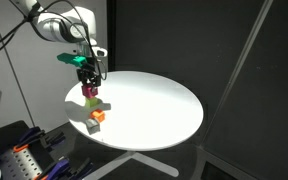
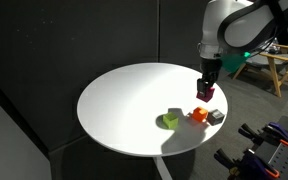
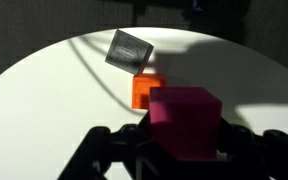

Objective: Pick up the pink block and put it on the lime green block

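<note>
My gripper (image 2: 205, 84) is shut on the pink block (image 2: 204, 92) and holds it well above the round white table (image 2: 124, 100). In the wrist view the pink block (image 3: 184, 120) fills the space between the dark fingers of the gripper (image 3: 184, 145). In the exterior views the lime green block (image 2: 170, 120) sits on the table, apart from the gripper, and it also shows below the held block (image 1: 94, 103). The gripper (image 1: 87, 70) and pink block (image 1: 89, 91) hang over the table's edge area. The lime green block is mostly hidden in the wrist view.
A small orange cube (image 2: 198, 115) and a whitish-grey cube (image 2: 215, 116) lie under the gripper near the table's edge; both show in the wrist view, orange (image 3: 144, 92) and grey (image 3: 129, 50). Dark curtains stand behind the table.
</note>
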You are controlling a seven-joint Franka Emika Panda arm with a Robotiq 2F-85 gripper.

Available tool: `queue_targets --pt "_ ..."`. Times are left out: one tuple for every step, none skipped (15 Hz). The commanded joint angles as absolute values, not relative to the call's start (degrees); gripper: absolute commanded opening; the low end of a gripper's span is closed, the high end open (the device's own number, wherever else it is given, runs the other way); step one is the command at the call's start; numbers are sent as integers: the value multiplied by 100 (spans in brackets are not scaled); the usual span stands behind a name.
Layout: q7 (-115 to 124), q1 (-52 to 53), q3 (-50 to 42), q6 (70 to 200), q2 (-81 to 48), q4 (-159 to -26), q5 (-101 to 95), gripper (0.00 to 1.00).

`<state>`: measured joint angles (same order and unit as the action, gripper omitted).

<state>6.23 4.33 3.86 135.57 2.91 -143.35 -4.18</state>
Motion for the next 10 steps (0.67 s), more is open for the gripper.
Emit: queue_targets --pt "432 526 494 13445 -204 -13948 -241 27" --pt "398 552 518 13444 -319 -13884 -216 27" --pt "350 577 544 13470 -440 -13821 -191 27" --pt "304 599 570 13484 -555 -13747 -178 27" --pt "251 617 590 13500 -654 -13679 -170 27" --pt "238 632 606 13504 -743 -13608 -188 27" --pt "218 647 621 13528 -827 -13540 -224 27" --pt "209 661 630 13528 -898 -13465 -239 27" --pt "214 676 634 13528 -965 -13397 -257 27" --pt "207 687 640 13539 -1028 -13330 -276 27"
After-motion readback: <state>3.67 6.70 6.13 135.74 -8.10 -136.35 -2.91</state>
